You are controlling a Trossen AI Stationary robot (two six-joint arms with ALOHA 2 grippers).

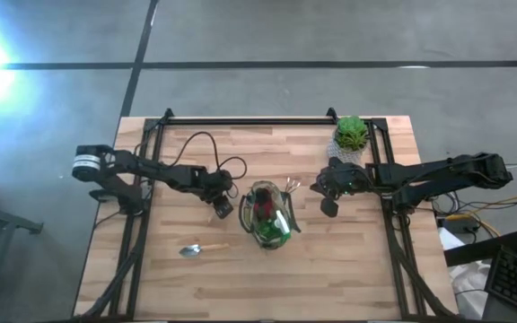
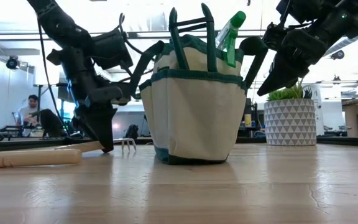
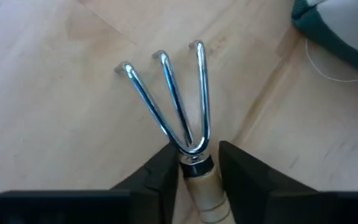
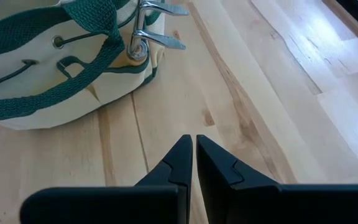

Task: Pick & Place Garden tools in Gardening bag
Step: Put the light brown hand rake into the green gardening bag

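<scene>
Left wrist view: the left claw (image 3: pixel 194 171) is closing on the fork (image 3: pixel 179 118) at its wooden neck, prongs pointing ahead along the surface (image 1: pixel 348 260). The bag (image 1: pixel 270 213) stands just beside it, toward the right claw (image 1: pixel 330 203), which hangs closed and empty. The trowel (image 1: pixel 200 249) lies nearer the left arm.

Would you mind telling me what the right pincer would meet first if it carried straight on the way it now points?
Most likely the bare wooden table. The right pincer, shut and empty, aims down at the boards beside the gardening bag, not at it, though depth is hard to judge.
</scene>
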